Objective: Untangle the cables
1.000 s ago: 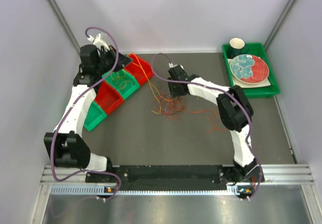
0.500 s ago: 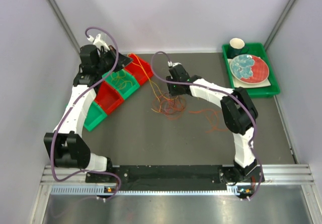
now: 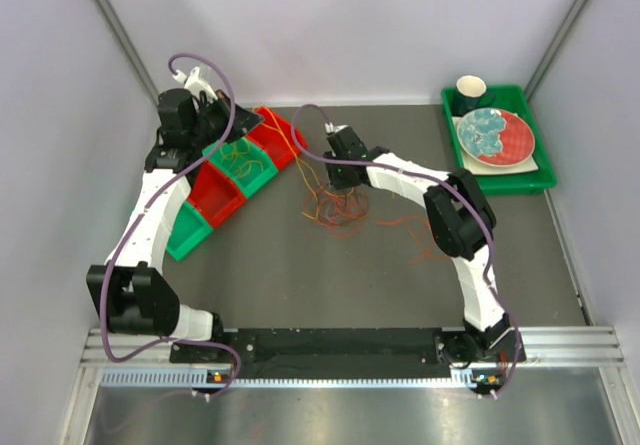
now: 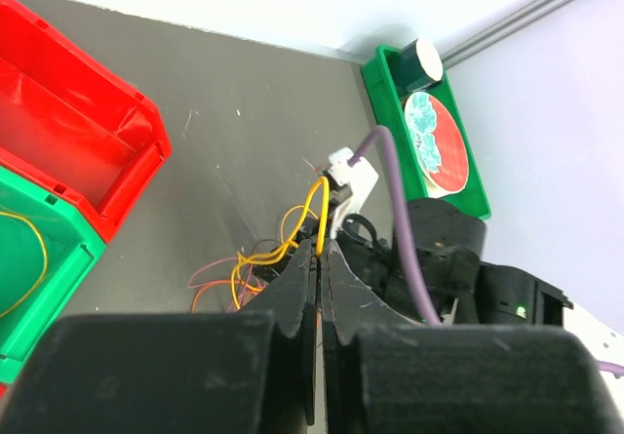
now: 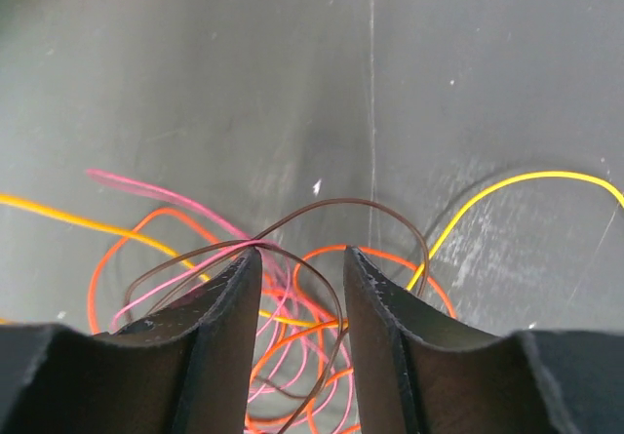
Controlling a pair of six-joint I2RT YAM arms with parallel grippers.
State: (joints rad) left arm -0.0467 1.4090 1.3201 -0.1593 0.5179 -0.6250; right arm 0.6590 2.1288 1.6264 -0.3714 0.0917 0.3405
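Observation:
A tangle of cables (image 3: 335, 210) in yellow, orange, pink and dark brown lies mid-table. My left gripper (image 3: 258, 125) is over the bins, shut on a yellow cable (image 4: 314, 200) that hangs slack from its tips (image 4: 320, 244) to the tangle. My right gripper (image 3: 347, 185) hangs over the tangle, open (image 5: 300, 256). A brown cable (image 5: 341, 205), pink cable (image 5: 166, 195) and orange loops (image 5: 117, 249) pass between and under its fingers; I cannot tell if they touch. More orange cables (image 3: 420, 240) lie to the right.
A row of red and green bins (image 3: 215, 195) sits at the left; one green bin (image 3: 262, 173) holds a yellow cable (image 3: 238, 153). A green tray (image 3: 545, 175) at the back right holds a plate (image 3: 495, 133) and a dark cup (image 3: 472, 90).
My right gripper has shifted a little left and toward the back over the tangle. The left arm has not moved.

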